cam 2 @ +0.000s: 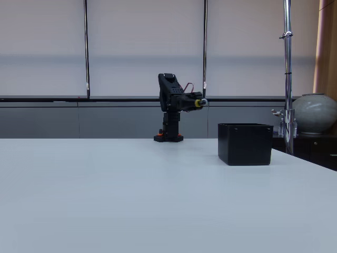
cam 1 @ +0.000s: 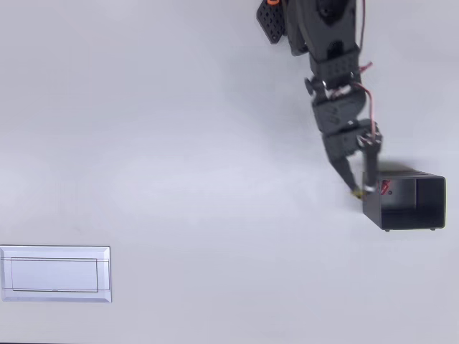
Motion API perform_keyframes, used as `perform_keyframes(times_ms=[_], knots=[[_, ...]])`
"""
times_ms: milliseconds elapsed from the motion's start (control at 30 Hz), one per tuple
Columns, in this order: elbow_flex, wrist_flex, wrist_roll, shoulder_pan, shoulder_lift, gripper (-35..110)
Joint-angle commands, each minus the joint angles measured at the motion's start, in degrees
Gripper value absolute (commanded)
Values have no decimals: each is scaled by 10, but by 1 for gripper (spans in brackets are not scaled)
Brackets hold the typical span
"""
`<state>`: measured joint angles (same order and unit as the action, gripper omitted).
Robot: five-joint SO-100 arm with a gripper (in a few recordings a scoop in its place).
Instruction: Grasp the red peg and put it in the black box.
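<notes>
Up above, in the overhead view, the black arm reaches down from the top. Its gripper [cam 1: 364,188] hangs at the left wall of the black box [cam 1: 423,204]. A tiny red peg [cam 1: 386,188] shows just inside that wall, close beside the claw tips. I cannot tell if the claw pinches it. A white tray [cam 1: 55,274] lies far off at the left.

In the fixed view, the black box [cam 2: 245,144] stands on the white table [cam 2: 131,200], right of the arm.

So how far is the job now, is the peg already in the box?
Seemingly done: a small red spot, likely the peg, lies inside the box, by its left wall in the overhead view. In hand: nothing visible; the gripper hangs just outside that wall. Left: only pulling the arm away.
</notes>
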<state>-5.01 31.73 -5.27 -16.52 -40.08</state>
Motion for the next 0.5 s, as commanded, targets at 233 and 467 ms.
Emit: perform_keyframes(times_ms=[233, 467], knots=[[41, -547, 34, 120, 343, 0], [41, -861, 45, 127, 488, 0]])
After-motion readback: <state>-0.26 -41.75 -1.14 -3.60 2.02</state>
